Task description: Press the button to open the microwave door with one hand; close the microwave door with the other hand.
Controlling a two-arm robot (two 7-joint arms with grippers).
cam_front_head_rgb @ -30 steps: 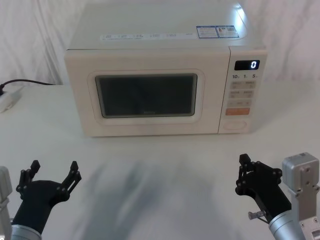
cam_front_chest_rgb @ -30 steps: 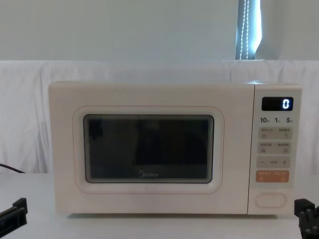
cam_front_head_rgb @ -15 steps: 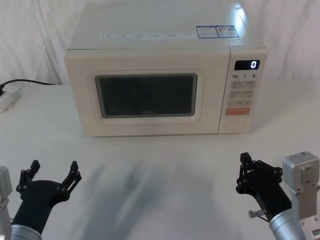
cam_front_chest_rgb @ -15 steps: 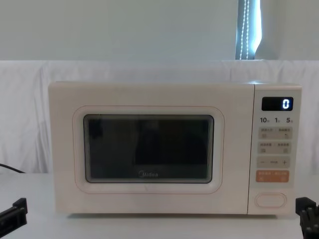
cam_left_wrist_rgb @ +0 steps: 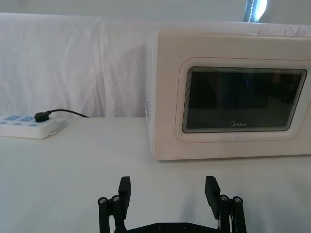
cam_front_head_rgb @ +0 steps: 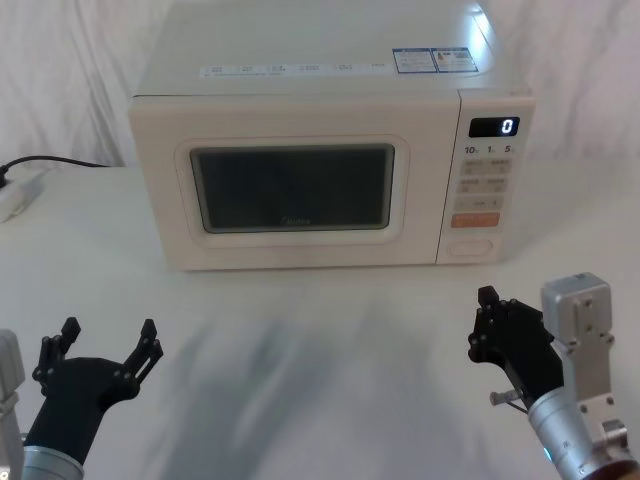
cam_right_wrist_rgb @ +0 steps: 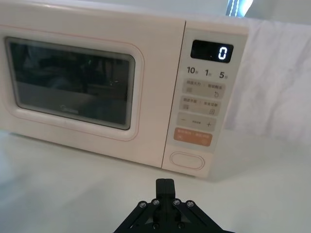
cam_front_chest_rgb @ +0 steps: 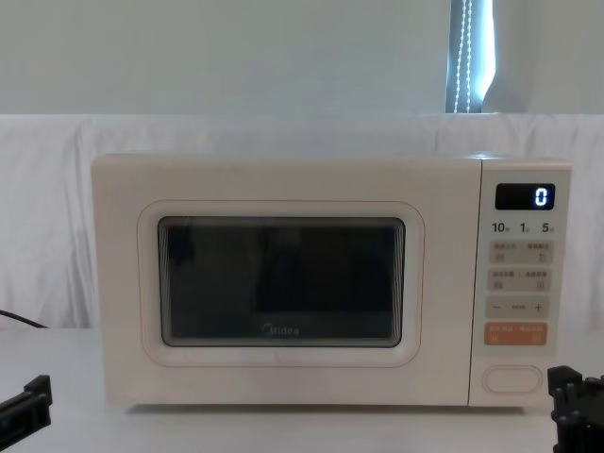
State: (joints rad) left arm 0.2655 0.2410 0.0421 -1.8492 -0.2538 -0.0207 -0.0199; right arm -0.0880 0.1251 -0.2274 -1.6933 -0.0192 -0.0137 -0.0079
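The cream microwave stands at the back of the white table with its microwave door [cam_front_head_rgb: 290, 190] [cam_front_chest_rgb: 281, 283] [cam_left_wrist_rgb: 243, 104] [cam_right_wrist_rgb: 70, 82] flush with the body. The wide oval button [cam_front_head_rgb: 471, 248] [cam_right_wrist_rgb: 187, 160] [cam_front_chest_rgb: 512, 378] sits at the bottom of the control panel, below the orange key [cam_front_head_rgb: 473, 221]. My right gripper [cam_front_head_rgb: 487, 297] [cam_right_wrist_rgb: 166, 184] [cam_front_chest_rgb: 569, 380] is shut and empty; it hovers in front of the panel, short of the button and a little to its right. My left gripper [cam_front_head_rgb: 110, 333] [cam_left_wrist_rgb: 167, 187] stands open near the front left, well away from the door.
A white power strip [cam_front_head_rgb: 15, 195] [cam_left_wrist_rgb: 26, 127] with a black cable lies at the table's left, beside the microwave. The display [cam_front_head_rgb: 493, 127] reads 0. White cloth hangs behind. Bare tabletop lies between the grippers and the microwave.
My right gripper has moved slightly forward toward the control panel and a little left. The left gripper and the door have not moved.
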